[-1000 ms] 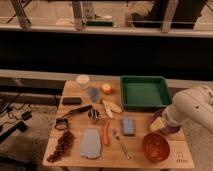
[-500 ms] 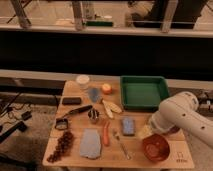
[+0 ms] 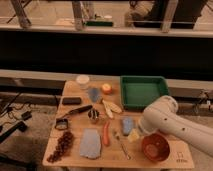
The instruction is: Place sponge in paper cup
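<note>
Listing left to right: paper cup [image 3: 83,80], white, upright at the back left of the spread, mouth up. Sponge [image 3: 127,124], blue block, lying flat right of the metal cup [image 3: 93,116], well apart from the paper cup. Judged light, soft, compressible; best pinched across its narrow sides, squeezed enough not to slip. Gripper [image 3: 133,134], just beside the sponge's near right corner, below the white arm [image 3: 160,116]; open or closed cannot be told.
</note>
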Action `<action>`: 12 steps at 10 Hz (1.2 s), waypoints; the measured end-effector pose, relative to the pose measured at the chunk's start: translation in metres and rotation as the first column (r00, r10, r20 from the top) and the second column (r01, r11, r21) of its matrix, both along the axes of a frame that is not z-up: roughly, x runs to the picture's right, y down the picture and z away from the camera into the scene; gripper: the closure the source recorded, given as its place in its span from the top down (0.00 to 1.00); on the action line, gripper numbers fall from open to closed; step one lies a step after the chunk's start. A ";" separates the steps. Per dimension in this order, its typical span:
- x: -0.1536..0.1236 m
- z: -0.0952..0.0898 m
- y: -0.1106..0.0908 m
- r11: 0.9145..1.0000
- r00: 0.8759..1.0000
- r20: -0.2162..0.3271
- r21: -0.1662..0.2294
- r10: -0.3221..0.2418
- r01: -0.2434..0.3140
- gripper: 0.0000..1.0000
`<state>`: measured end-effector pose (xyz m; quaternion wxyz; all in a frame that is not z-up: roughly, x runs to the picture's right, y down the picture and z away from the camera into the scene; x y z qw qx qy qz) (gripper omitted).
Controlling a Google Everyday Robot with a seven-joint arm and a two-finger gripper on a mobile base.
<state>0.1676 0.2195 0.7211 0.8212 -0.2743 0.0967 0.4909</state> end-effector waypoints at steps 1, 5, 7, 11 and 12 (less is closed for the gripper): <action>-0.009 0.007 -0.001 1.000 1.000 0.003 0.008 -0.009 0.009 0.80; -0.031 0.022 -0.009 0.999 1.000 0.004 0.046 -0.027 0.027 0.80; -0.033 0.033 -0.009 0.997 0.999 -0.009 0.064 -0.037 0.038 0.80; -0.034 0.036 -0.009 0.997 0.999 -0.014 0.060 -0.042 0.042 0.80; -0.034 0.036 -0.009 0.997 0.999 -0.014 0.060 -0.041 0.042 0.80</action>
